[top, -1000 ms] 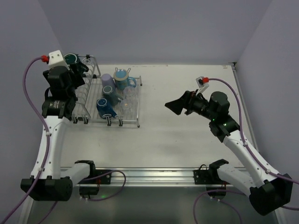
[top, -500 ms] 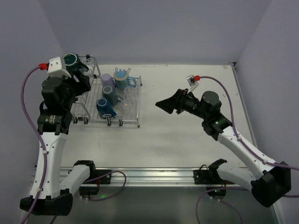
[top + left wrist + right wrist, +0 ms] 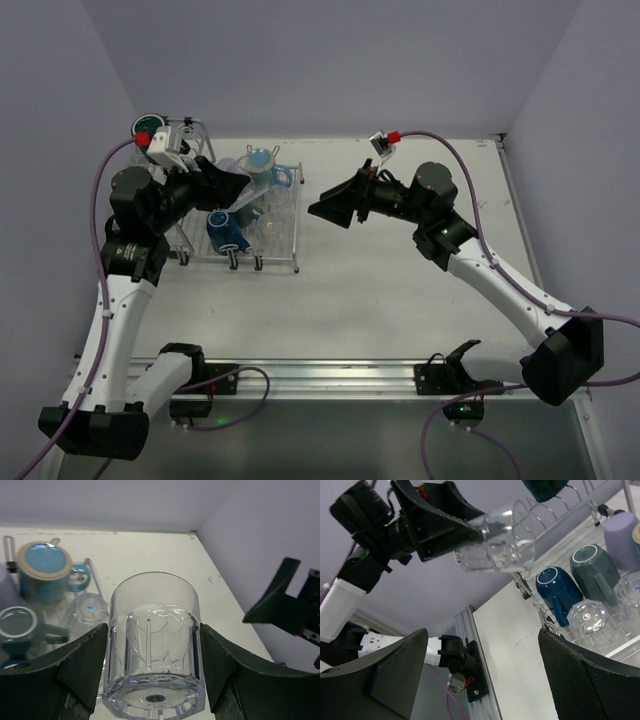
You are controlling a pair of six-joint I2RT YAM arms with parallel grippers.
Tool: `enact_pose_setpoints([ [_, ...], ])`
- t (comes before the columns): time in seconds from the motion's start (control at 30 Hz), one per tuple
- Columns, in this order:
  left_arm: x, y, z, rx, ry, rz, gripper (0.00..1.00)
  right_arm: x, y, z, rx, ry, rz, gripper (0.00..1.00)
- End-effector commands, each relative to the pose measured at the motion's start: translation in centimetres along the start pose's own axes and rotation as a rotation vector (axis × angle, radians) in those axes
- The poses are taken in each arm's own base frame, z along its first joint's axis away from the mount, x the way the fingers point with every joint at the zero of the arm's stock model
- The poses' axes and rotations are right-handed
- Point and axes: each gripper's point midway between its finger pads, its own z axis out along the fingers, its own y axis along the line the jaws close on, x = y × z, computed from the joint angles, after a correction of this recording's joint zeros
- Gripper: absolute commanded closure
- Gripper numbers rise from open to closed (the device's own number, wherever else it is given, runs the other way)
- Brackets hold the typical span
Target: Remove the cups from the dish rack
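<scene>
My left gripper (image 3: 154, 667) is shut on a clear ribbed glass (image 3: 155, 630), one finger on each side, and holds it in the air above the dish rack (image 3: 280, 264). The right wrist view shows that glass (image 3: 495, 542) lying sideways between the black fingers (image 3: 440, 520). In the rack stand a light blue cup with a cream ring (image 3: 44, 570), a teal mug (image 3: 592, 570), a blue mug (image 3: 557, 592), a lavender cup (image 3: 620, 535) and a clear glass (image 3: 587, 617). A dark teal cup (image 3: 148, 128) sits on the taller side section. My right gripper (image 3: 335, 205) is open and empty, just right of the rack.
The rack stands at the table's far left with its black feet on the white top. A metal rail (image 3: 330, 378) with the arm bases runs along the near edge. Purple walls close in on the left, back and right.
My left arm has swung the glass from the rack's left side section to the right, over the rack. My right arm has moved left toward the rack, still open.
</scene>
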Motion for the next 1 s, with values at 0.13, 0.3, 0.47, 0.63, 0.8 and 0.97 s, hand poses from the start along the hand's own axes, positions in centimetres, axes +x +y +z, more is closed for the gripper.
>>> enact_pose_setpoints([
  [0.13, 3.1, -8.4, 0.3, 0.417, 0.105, -0.05, 0.9, -2.9, 2.2, -1.0, -0.151, 0.003, -0.19, 0.09],
  [0.3, 3.6, -10.3, 0.4, 0.517, 0.105, -0.059, 0.9, -2.1, 1.8, -1.0, -0.207, 0.068, -0.15, 0.16],
  [0.47, 4.3, -11.5, 0.6, 0.581, 0.122, -0.085, 0.9, -1.3, 1.9, -1.0, -0.243, 0.084, -0.122, 0.25],
  [0.63, 5.3, -12.0, 1.5, 0.602, 0.144, -0.099, 0.9, -0.5, 3.1, -1.0, -0.353, 0.107, -0.082, 0.36],
  [0.8, 5.6, -12.3, 2.2, 0.609, 0.139, -0.107, 0.89, 1.2, 3.3, -0.5, -0.402, 0.153, -0.003, 0.37],
  [0.97, 5.7, -12.4, 2.6, 0.613, 0.133, -0.123, 0.79, 2.2, 3.2, -0.4, -0.419, 0.163, 0.03, 0.6],
])
